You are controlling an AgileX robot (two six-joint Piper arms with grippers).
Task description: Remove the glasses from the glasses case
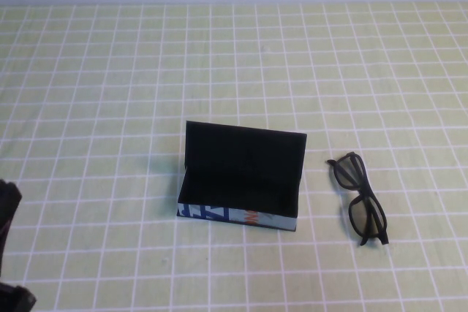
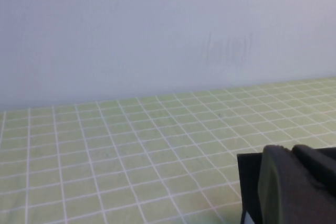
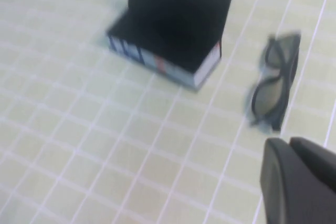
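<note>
A: High view first. Where is the glasses case [image 1: 240,180]?

B: Mid-table [image 1: 110,71], on the green checked cloth, its lid standing up at the back and the black lining showing. The light-blue printed side faces the robot.

A: And the glasses [image 1: 360,199]?

B: Out of the case, lying on the table just beside it on the robot's right, not touching it. The arms look folded.

A: Where is the left gripper [image 1: 11,253]?

B: Only a dark piece of it shows at the near left edge in the high view, well apart from the case, with the case lying ahead and to its right. Its own wrist view shows a black part of the left gripper [image 2: 291,187] high over the cloth, facing the pale wall [image 2: 157,30]. It is pressed together.

A: The right gripper [image 3: 302,182]?

B: It is out of the high view. In the right wrist view a dark part of it hangs above the table, with the glasses [image 3: 275,87] near and ahead of it and the case [image 3: 170,30] farther off. It holds nothing, and it is closed.
</note>
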